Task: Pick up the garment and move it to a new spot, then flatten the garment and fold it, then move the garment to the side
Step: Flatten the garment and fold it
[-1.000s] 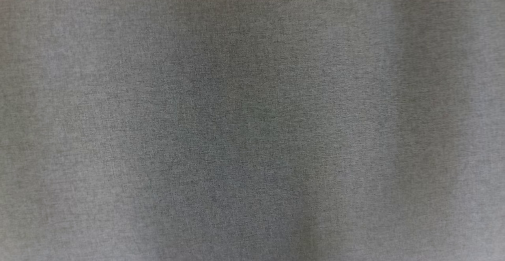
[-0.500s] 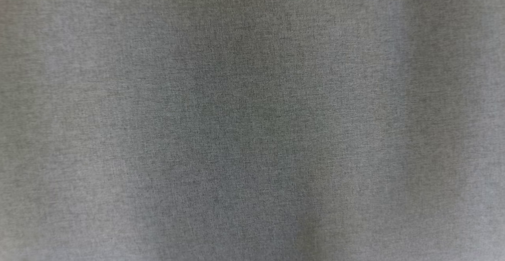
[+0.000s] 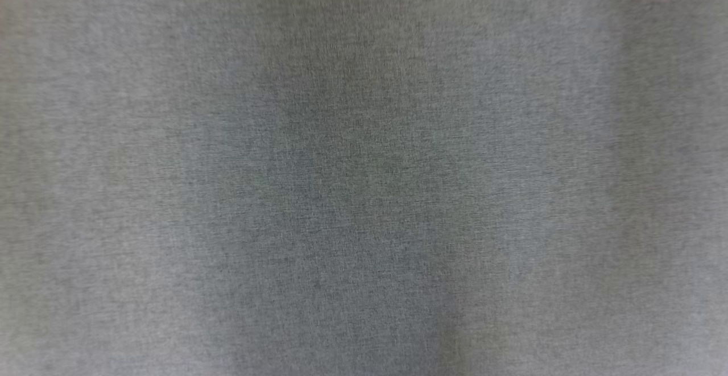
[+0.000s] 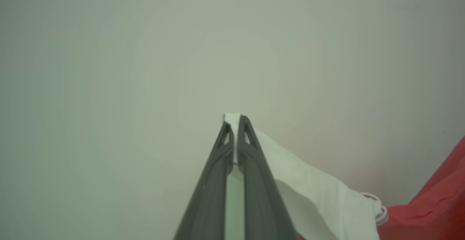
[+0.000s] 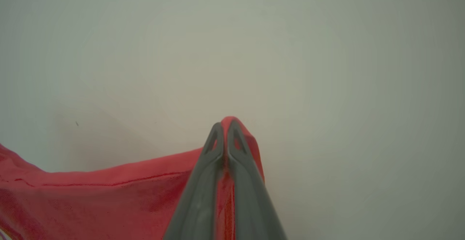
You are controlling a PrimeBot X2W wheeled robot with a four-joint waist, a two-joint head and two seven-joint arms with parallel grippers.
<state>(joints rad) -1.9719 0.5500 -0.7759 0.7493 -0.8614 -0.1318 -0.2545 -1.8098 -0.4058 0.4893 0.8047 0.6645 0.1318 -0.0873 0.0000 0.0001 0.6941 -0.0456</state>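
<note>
Both grips tight: my left end effector [image 4: 236, 122] is pinched closed on a white edge of the garment [image 4: 319, 196], my right end effector [image 5: 225, 125] clamped on its red hem. The red cloth sags between them, against a plain pale surface [image 4: 145, 69].

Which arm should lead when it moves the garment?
Probably right: the right gripper is shut on an edge of the red garment. The left gripper pinches just its thin white corner.
</note>
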